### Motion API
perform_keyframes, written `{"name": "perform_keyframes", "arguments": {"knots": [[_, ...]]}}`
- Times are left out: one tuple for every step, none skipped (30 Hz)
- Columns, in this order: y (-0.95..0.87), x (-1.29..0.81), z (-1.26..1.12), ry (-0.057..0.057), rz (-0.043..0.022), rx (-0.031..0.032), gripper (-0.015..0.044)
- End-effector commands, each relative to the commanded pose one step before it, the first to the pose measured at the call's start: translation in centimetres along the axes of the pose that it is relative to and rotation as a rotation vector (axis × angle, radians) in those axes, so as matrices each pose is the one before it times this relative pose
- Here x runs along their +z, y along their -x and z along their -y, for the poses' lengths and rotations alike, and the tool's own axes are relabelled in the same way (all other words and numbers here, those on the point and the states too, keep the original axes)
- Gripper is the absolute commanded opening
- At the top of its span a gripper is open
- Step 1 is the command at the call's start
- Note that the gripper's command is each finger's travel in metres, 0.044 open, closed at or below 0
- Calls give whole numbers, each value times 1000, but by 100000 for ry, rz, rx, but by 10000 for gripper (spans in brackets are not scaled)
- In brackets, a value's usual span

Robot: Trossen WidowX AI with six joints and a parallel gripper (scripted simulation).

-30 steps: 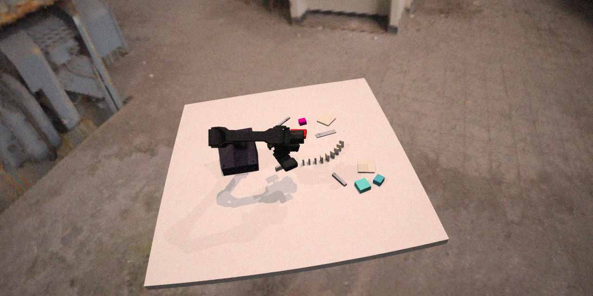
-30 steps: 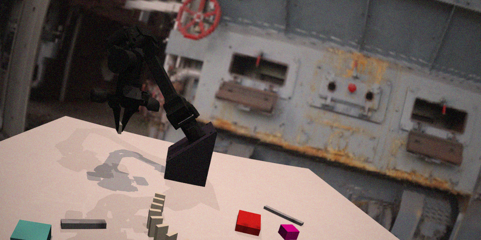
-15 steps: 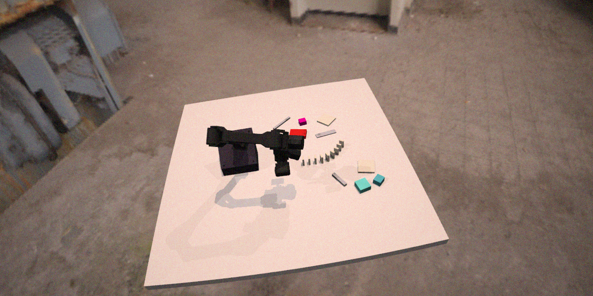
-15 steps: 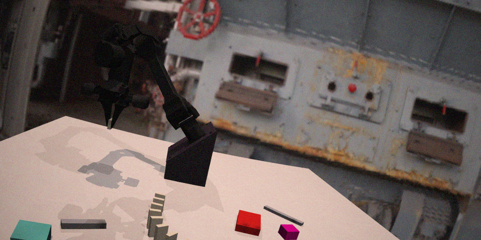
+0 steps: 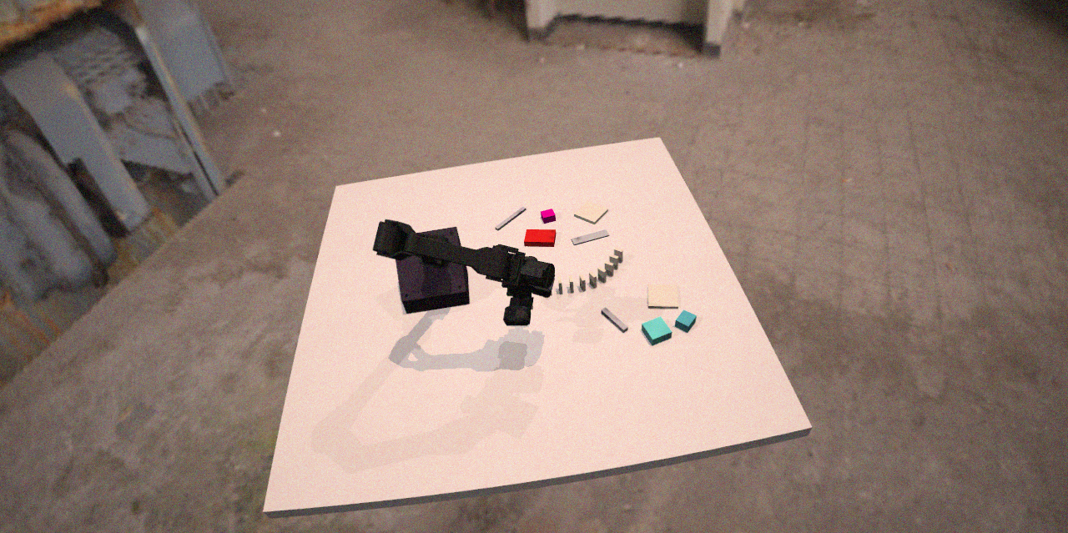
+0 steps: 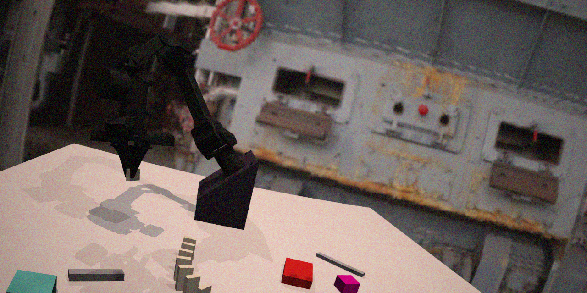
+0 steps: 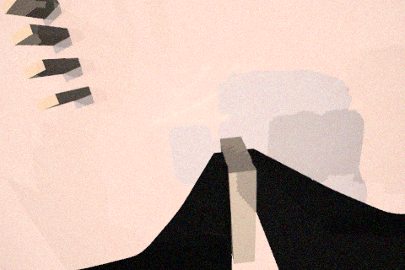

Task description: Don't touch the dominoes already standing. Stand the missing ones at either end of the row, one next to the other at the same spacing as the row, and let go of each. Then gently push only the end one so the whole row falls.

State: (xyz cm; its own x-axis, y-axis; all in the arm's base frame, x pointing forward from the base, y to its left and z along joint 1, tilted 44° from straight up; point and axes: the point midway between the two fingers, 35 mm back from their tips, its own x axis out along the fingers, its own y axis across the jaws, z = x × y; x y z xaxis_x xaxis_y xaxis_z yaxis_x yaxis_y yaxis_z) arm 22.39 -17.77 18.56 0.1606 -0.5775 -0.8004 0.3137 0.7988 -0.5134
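Gripper: gripper (image 6: 132, 171) points straight down, its fingers nearly closed and pinching a grey domino (image 7: 241, 197) that sticks out below the tips; it hangs above the worktop (image 5: 522, 410), apart from the surface.
Held domino: level between the fingers, with its own shadow on the worktop below in the wrist view.
Domino row: standing dominoes (image 5: 590, 277) form a curved line near the middle of the worktop, bending toward the far right corner; the near end of the row lies just beside the wrist in the top view, and the row sits at the upper left in the wrist view (image 7: 47, 36).
Arm base: dark block (image 5: 433, 272) toward the left edge, the arm reaching from it toward the row.
Loose grey dominoes: one lies flat (image 5: 613, 318) toward the near side of the row; two more lie flat on the far side (image 5: 589, 237) (image 5: 510, 218).
Other pieces: red block (image 5: 539, 236) and magenta cube (image 5: 547, 214) on the far side; two teal blocks (image 5: 656, 330) (image 5: 684, 319) and a cream tile (image 5: 662, 296) toward the right edge; another cream tile (image 5: 591, 212) beyond the row.
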Motion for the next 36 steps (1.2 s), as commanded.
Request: {"name": "perform_keyframes", "arguments": {"knots": [[-1535, 681, -322, -6085, 6543, 6121, 26], [-326, 185, 4, -1546, 1773, 1280, 26], [-317, 182, 18, -1500, 1815, 1240, 26], [-308, 178, 32, -1451, 1856, 1201, 26], [-300, 170, 42, -1392, 1886, 1166, 26], [-289, 166, 54, -1341, 1924, 1128, 26], [-278, 162, 67, -1289, 1960, 1090, 26], [-267, 158, 79, -1235, 1995, 1053, 26], [-255, 154, 90, -1180, 2028, 1017, 26], [-243, 150, 101, -1123, 2059, 981, 26], [-230, 146, 111, -1066, 2089, 945, 26], [-217, 142, 121, -1007, 2117, 911, 26], [-203, 138, 130, -946, 2143, 877, 26], [-189, 134, 139, -885, 2167, 844, 26], [-175, 130, 147, -822, 2190, 812, 26], [-161, 126, 154, -759, 2210, 781, 26], [-146, 122, 161, -695, 2229, 750, 26], [-131, 118, 166, -629, 2245, 721, 26], [-116, 115, 172, -563, 2260, 692, 26], [-100, 111, 176, -497, 2272, 664, 26], [-85, 108, 180, -429, 2283, 638, 26], [-69, 104, 183, -361, 2291, 612, 26], [-53, 101, 186, -293, 2298, 588, 26], [-37, 98, 187, -224, 2302, 564, 26], [-21, 95, 188, -155, 2304, 542, 26], [-5, 92, 188, -85, 2305, 521, 26], [11, 90, 188, -16, 2303, 501, 26], [26, 87, 187, 54, 2299, 482, 26], [42, 85, 185, 124, 2293, 464, 26], [58, 82, 182, 194, 2284, 448, 26], [73, 80, 179, 263, 2274, 433, 26], [88, 79, 174, 333, 2262, 419, 26], [103, 77, 170, 402, 2248, 406, 26], [118, 75, 164, 471, 2231, 395, 26], [133, 74, 158, 539, 2213, 385, 26], [147, 73, 151, 607, 2193, 376, 26]]}}
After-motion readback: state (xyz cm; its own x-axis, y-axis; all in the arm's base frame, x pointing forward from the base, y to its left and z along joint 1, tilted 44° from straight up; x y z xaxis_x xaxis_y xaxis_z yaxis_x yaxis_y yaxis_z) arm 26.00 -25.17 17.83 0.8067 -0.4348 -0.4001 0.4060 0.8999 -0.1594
